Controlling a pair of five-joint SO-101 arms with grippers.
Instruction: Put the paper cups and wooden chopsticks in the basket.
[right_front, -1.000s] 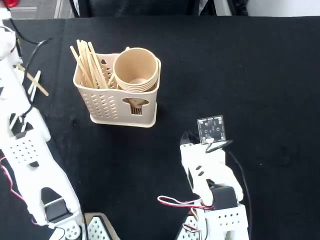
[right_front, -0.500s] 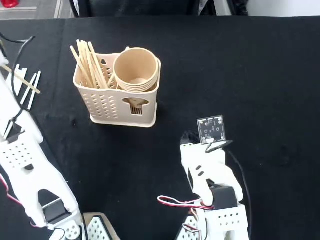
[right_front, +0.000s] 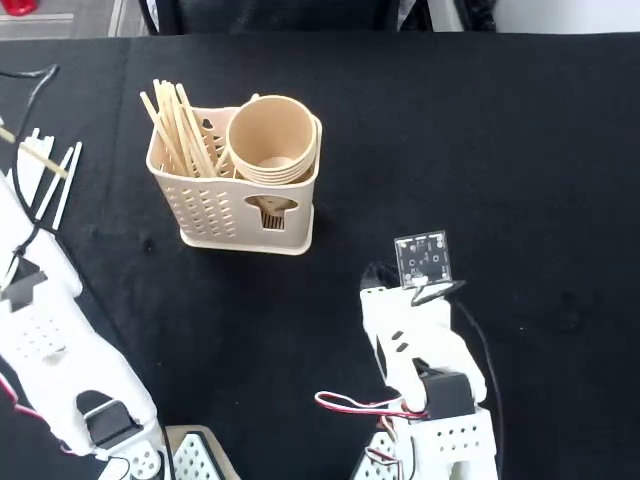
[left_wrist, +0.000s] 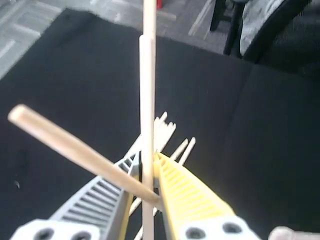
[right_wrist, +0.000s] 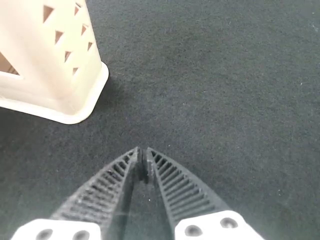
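Wooden chopsticks (left_wrist: 146, 100) pinched in left hand (left_wrist: 150, 161) near table (right_front: 500, 150) edge, basket (right_front: 225, 215) apart.

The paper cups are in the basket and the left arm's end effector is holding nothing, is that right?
Not quite. The paper cups do sit in the basket, but the left end effector is not empty: the left wrist view shows it shut on wooden chopsticks.
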